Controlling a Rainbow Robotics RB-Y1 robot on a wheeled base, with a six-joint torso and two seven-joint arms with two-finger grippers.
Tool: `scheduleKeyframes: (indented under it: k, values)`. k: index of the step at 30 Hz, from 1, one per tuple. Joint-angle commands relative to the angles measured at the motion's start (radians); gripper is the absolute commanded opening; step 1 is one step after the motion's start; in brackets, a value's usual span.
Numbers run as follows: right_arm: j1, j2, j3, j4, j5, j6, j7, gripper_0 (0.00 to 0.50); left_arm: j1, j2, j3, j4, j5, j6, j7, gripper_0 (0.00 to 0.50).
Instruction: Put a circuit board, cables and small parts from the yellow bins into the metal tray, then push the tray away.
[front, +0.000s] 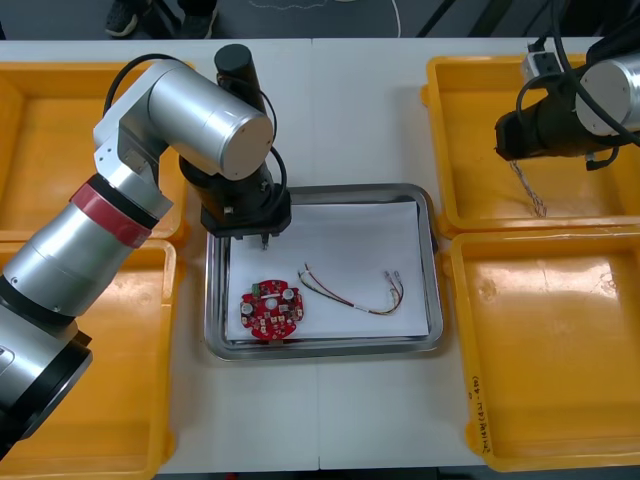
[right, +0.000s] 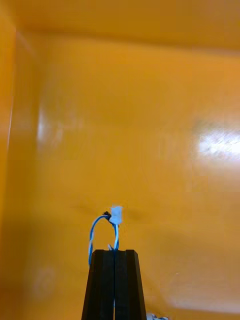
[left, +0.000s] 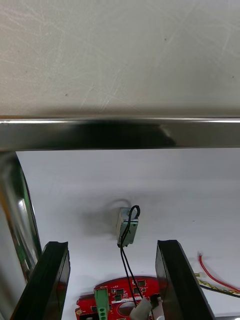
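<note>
- left gripper (front: 262, 238) is low over the far left part of the metal tray (front: 350, 188), above its white lining (front: 350, 235)
- claw released: fingers (left: 55, 260) stand wide apart, nothing gripped between them
- in the left wrist view, a small metal part (left: 126, 226) sits on the lining just past the fingertips, roughly centred between them
- a black cable (left: 127, 262) loops over that part and runs back to a white plug at the edge of the circuit board (left: 117, 296)
- circuit board (round, red) lies flat in the tray's near left corner, just beside the near rim
- red and yellow cable (front: 352, 290) lies loose on the lining to the right of the board, apart from it, with the wire ends fanned out at both tips
- right gripper (front: 510, 152) hangs over the far right yellow bin (front: 470, 120), well apart from the tray
- claw clenched on the blue and white cable (front: 528, 190), which dangles from it toward the bin floor (cannot tell whether it touches)
- in the right wrist view, the fingers (right: 102, 280) are pressed together with the cable's loop and its white connector (right: 116, 214) poking out past the tips
- near right yellow bin (front: 540, 340) and the two left bins sit on the table (front: 330, 420), flanking the tray
</note>
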Motion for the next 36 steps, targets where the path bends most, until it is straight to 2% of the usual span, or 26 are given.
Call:
scheduleKeyframes:
  k: [1,6,14,22,29,30,31,32,33,36]
  values:
    - [-0.050,-0.040,-0.035,0.012,0.048,-0.075,0.017,0.000,-0.021,0.019,0.067,-0.123,-0.018,0.057,0.013,0.500]
    - [-0.059,-0.025,-0.037,0.110,0.044,-0.189,0.021,0.000,-0.021,0.037,0.138,-0.225,-0.022,0.126,0.016,0.500]
    - [-0.082,-0.008,-0.037,0.214,0.055,-0.269,0.023,0.000,-0.029,0.062,0.253,-0.332,-0.020,0.205,0.028,0.500]
    - [-0.102,0.015,-0.037,0.269,0.077,-0.298,0.024,0.000,-0.092,0.143,0.266,-0.330,0.017,0.205,0.054,0.500]
    - [-0.102,0.029,-0.034,0.320,0.063,-0.336,0.027,0.000,-0.143,0.226,0.268,-0.241,0.064,0.205,0.080,0.500]
    - [-0.102,0.029,-0.035,0.320,0.061,-0.336,0.031,0.122,-0.150,0.240,0.268,-0.225,0.067,0.205,0.082,0.500]
    - [-0.102,0.029,-0.035,0.320,0.060,-0.336,0.032,0.184,-0.155,0.246,0.268,-0.214,0.071,0.205,0.083,0.500]
    - [-0.102,0.029,-0.034,0.320,0.058,-0.335,0.034,0.289,-0.161,0.258,0.268,-0.197,0.074,0.205,0.085,0.500]
    - [-0.102,0.029,-0.034,0.320,0.057,-0.327,0.035,0.363,-0.167,0.270,0.270,-0.180,0.075,0.205,0.085,0.500]
    - [-0.111,0.024,-0.034,0.320,0.052,-0.290,0.040,0.482,-0.170,0.300,0.270,-0.143,0.080,0.205,0.088,0.500]
